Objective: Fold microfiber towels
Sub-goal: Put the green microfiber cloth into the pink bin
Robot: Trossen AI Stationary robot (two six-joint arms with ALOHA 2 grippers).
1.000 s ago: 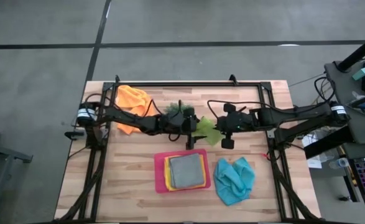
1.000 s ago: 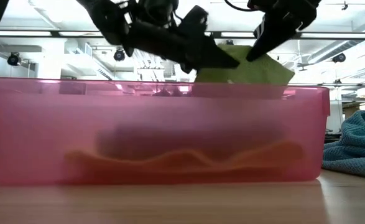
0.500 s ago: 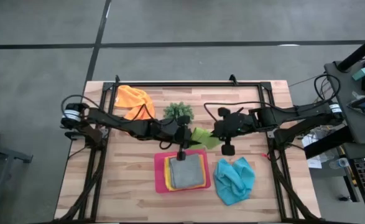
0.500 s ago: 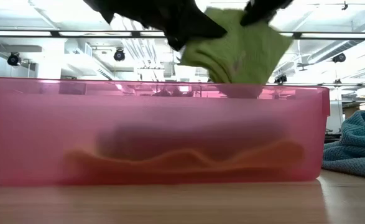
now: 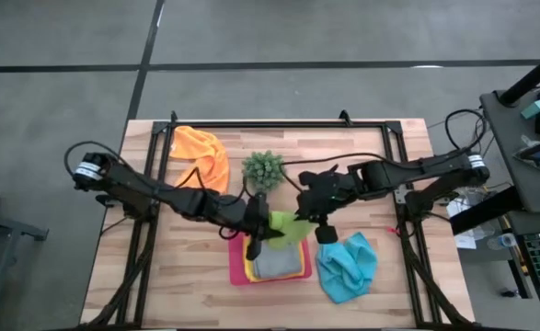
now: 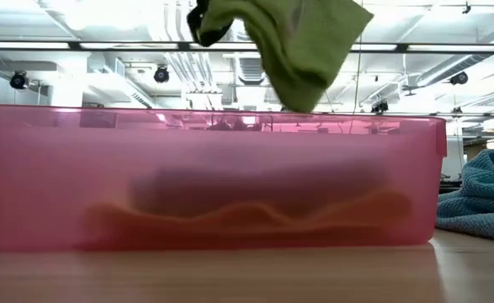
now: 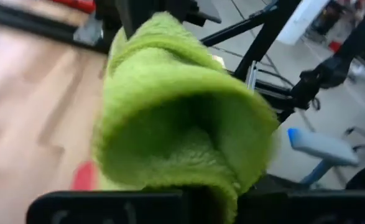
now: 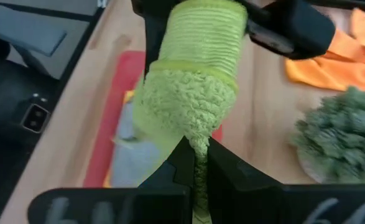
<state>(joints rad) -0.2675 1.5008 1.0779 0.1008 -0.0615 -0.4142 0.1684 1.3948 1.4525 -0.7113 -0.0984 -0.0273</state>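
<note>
Soft, light and limp, by the look of the lime green towel [image 5: 286, 227]: sags in a loose fold wherever unsupported, so best pinched at opposite edges or corners, as now. Hangs in the air just above the pink tray [image 5: 236, 273], carried between both arms. Left gripper [image 5: 262, 231] clamped on its left edge, right gripper [image 5: 312, 219] pinching the right edge, fingers closed on the cloth in the wrist views. Inside the tray, a grey towel [image 5: 277, 264] lying flat on a yellow towel [image 5: 248, 268]. Outside it, light blue towel [image 5: 347, 266] crumpled just right of the tray, orange towel [image 5: 202, 152] far left, small plant [image 5: 263, 169] beyond the tray
</note>
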